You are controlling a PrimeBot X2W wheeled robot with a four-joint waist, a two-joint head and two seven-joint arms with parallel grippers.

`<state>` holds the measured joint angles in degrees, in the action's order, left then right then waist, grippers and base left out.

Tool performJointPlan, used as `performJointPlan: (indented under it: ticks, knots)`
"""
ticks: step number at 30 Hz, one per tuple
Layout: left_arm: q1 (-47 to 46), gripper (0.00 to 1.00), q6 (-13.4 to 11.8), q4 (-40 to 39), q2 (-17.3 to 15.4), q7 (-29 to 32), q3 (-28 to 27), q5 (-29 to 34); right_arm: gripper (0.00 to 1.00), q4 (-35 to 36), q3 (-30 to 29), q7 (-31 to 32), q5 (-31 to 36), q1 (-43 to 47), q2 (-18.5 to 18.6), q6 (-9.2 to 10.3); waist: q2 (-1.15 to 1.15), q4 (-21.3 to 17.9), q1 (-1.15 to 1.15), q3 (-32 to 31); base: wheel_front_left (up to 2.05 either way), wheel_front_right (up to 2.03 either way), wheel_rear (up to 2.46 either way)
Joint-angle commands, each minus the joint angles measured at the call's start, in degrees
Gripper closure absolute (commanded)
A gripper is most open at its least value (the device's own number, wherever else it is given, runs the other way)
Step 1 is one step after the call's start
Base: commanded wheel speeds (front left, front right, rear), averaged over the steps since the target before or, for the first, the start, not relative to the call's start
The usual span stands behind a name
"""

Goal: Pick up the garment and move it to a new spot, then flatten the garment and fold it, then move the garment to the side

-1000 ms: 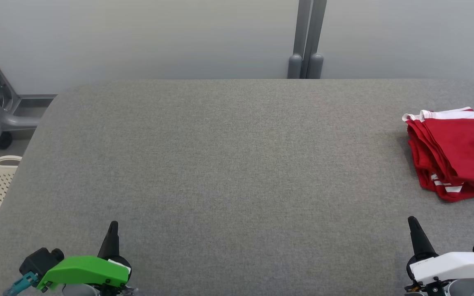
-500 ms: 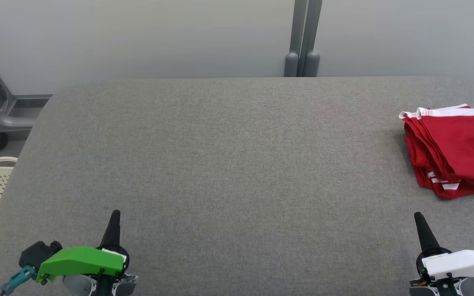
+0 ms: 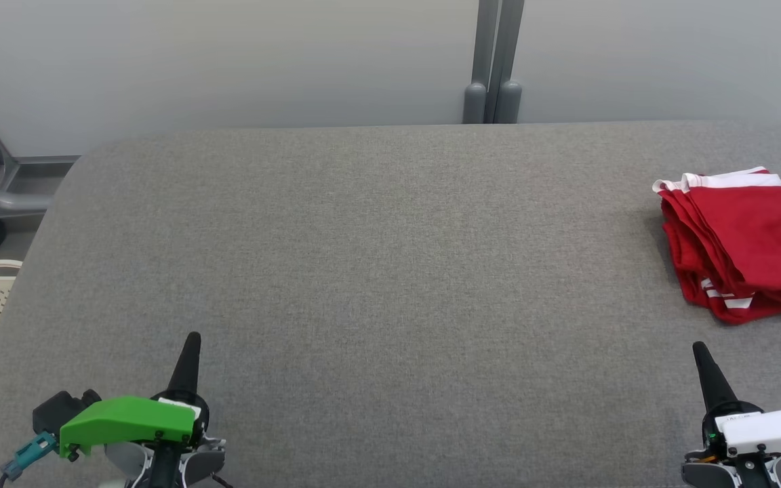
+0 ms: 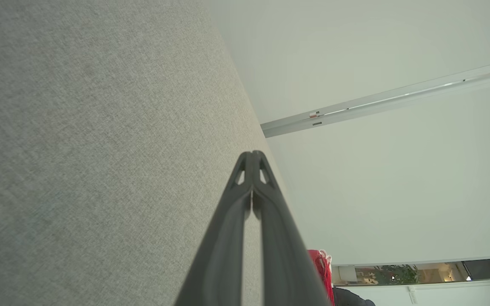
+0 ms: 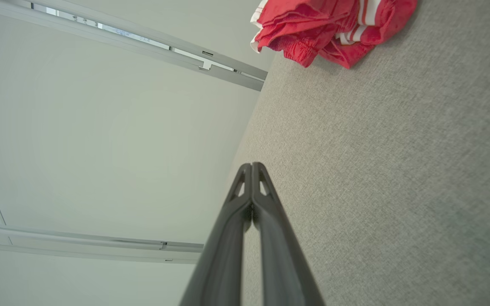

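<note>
The left gripper [image 3: 191,339] and right gripper [image 3: 699,349] sit low by the table's [image 3: 377,257] near edge, fingers pressed together and empty, while the garment [image 3: 743,237] lies folded at the far right, so the set-aside step looks done and the next move need only keep clear of it.
</note>
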<state>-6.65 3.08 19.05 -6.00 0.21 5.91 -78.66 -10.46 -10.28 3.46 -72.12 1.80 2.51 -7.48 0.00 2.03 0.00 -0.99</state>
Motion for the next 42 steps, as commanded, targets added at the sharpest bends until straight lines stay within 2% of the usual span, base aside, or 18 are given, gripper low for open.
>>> performJointPlan:
  ticks: [1,42]
  knots:
    - [-1.8,1.0,0.6,-0.5,0.1,0.3,-0.5,-0.9,1.0,0.8,-0.3,0.3,-1.3,-0.9,0.4,-0.02,0.0,0.0,0.0,0.0,0.0,0.0,0.0]
    - [-4.8,1.0,4.2,-0.3,2.8,4.7,-3.8,-13.4,1.0,3.3,-3.1,3.1,-18.8,-1.0,0.5,-0.02,0.0,-1.7,0.0,1.0,0.0,0.0,0.0]
